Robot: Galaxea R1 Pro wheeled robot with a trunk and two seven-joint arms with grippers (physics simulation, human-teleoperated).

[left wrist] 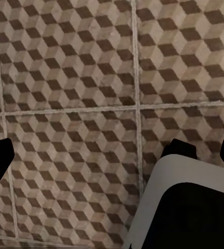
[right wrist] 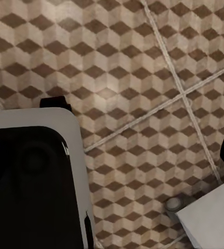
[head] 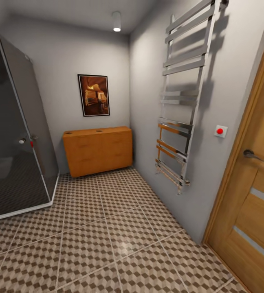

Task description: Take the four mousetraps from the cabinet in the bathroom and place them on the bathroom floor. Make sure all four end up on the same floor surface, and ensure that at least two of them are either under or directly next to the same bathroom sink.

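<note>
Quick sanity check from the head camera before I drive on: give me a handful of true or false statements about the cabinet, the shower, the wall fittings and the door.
1. The cabinet stands against the far wall, under a framed picture. True.
2. One of the cabinet's drawers is pulled out. False: all the fronts look flush.
3. The shower enclosure with dark glass is left of the cabinet. True.
4. The towel rail hangs on the left wall. False: it is on the right wall, between the cabinet and the wooden door.
5. A red button sits on the wall beside the door. True.
6. The bathroom floor is plain grey. False: its tiles carry a brown and beige cube pattern.
</note>
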